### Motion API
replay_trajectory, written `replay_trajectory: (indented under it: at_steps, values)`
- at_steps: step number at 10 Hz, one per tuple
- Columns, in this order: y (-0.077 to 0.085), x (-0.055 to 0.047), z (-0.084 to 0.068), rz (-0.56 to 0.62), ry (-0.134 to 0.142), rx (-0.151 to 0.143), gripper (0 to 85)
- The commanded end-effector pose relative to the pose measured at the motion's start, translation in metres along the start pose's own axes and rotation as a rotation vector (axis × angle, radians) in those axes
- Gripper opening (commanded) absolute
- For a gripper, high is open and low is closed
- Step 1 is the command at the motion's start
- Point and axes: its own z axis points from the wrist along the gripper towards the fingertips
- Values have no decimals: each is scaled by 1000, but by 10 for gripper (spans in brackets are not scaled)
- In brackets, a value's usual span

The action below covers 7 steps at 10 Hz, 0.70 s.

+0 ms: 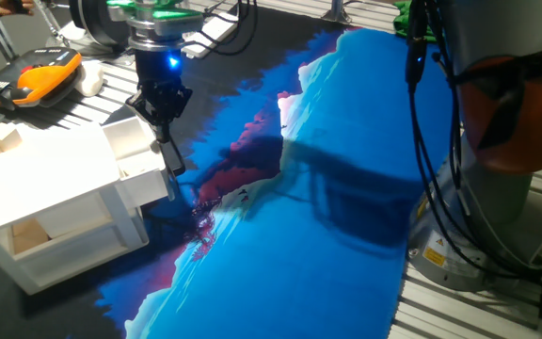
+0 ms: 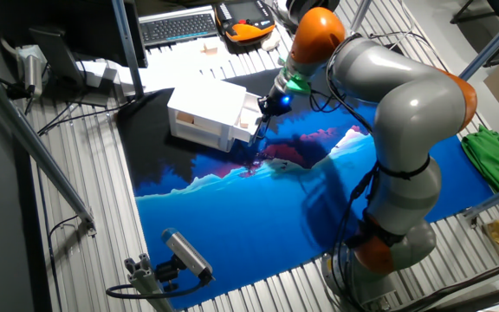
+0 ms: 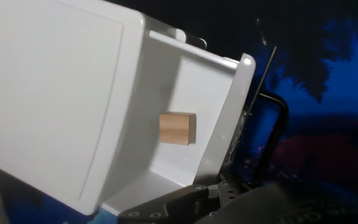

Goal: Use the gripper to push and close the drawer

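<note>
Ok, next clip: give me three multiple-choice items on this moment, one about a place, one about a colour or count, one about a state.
1. Where is the gripper?
A. at the drawer's front
B. over the keyboard
C. beside the robot base

2. How many wooden blocks lie inside the drawer, going by the hand view?
A. none
B. one
C. three

3. What state is the drawer in?
A. fully shut
B. removed from the cabinet
C. partly open

Answers:
1. A, its black fingers hang at the drawer's front end, by the black handle.
2. B, a single wooden block sits on the drawer floor.
3. C, the drawer sticks out of the white cabinet with its inside showing.
</note>
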Motion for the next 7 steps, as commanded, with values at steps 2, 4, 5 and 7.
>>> replay_trajectory:
  at_steps: [2,4,5,7]
  values:
    - [0,0,0,-34,-12,40,0]
    - [0,0,0,-80,-21,77,0]
    - [0,0,0,-95,-32,97,0]
    - [0,0,0,-121,-44,121,0]
